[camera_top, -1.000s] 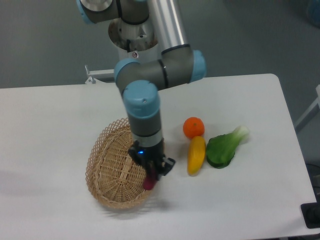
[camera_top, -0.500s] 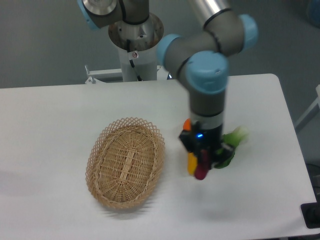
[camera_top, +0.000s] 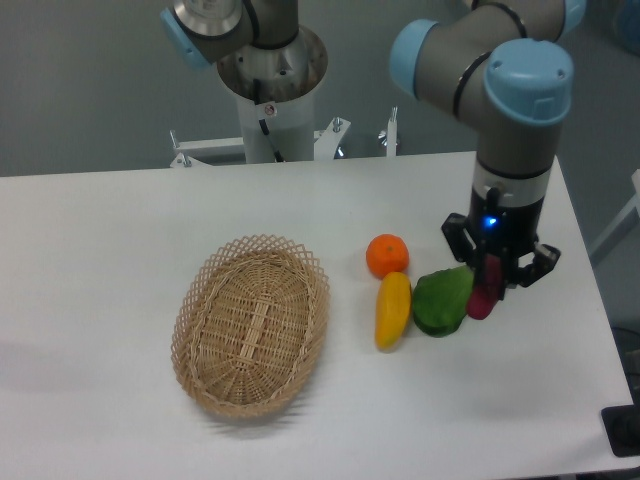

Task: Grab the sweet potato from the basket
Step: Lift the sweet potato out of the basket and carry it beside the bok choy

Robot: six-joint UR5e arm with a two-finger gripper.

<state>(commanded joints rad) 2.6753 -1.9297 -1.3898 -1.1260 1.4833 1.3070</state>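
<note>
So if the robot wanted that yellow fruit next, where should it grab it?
Probably across the middle of the yellow fruit, coming straight down. It lies flat and long, so its narrow width suits the fingers. The orange crowds its top end and the green vegetable its right, so clearance looks tight.

White table [camera_top: 120, 230] with basket [camera_top: 250, 325], produce

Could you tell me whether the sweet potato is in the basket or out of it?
Out: the gripper holds the sweet potato right of the green vegetable, and the basket shows only bare weave.
</note>
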